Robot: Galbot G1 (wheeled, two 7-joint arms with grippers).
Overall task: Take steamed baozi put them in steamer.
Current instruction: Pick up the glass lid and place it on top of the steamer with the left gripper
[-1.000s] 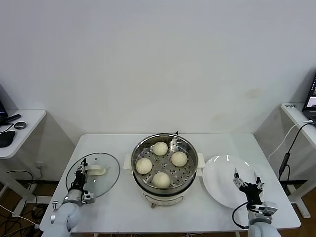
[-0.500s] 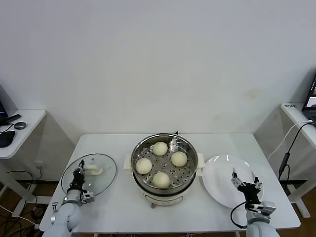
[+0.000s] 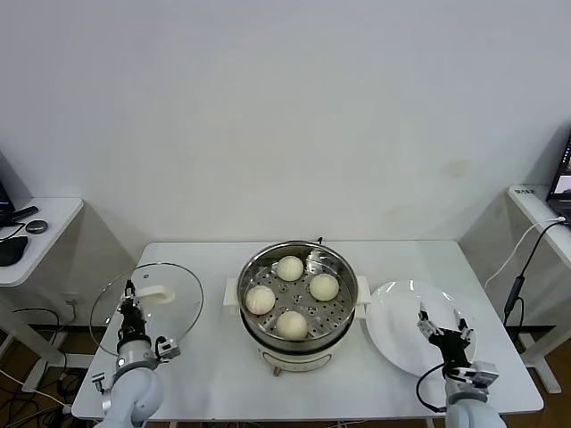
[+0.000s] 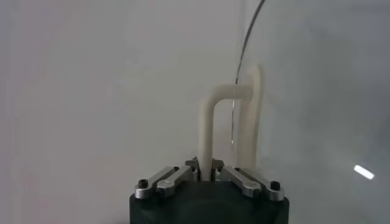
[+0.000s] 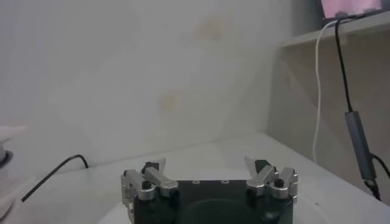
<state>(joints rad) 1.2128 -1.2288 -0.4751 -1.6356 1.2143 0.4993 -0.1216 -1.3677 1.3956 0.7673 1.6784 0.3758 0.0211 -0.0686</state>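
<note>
Four buns [image 3: 290, 267] sit in one steamer [image 3: 294, 303]. Left gripper [image 3: 132, 308] jaws pinch one lid [image 3: 147, 308] handle; right gripper [image 3: 443, 328] jaws wide.

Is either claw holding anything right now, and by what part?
The left claw is shut on the glass lid, gripping its cream handle. The right claw is open over the white plate, holding nothing.

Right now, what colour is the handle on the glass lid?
Cream-white. The handle of the glass lid shows best in the left wrist view.
</note>
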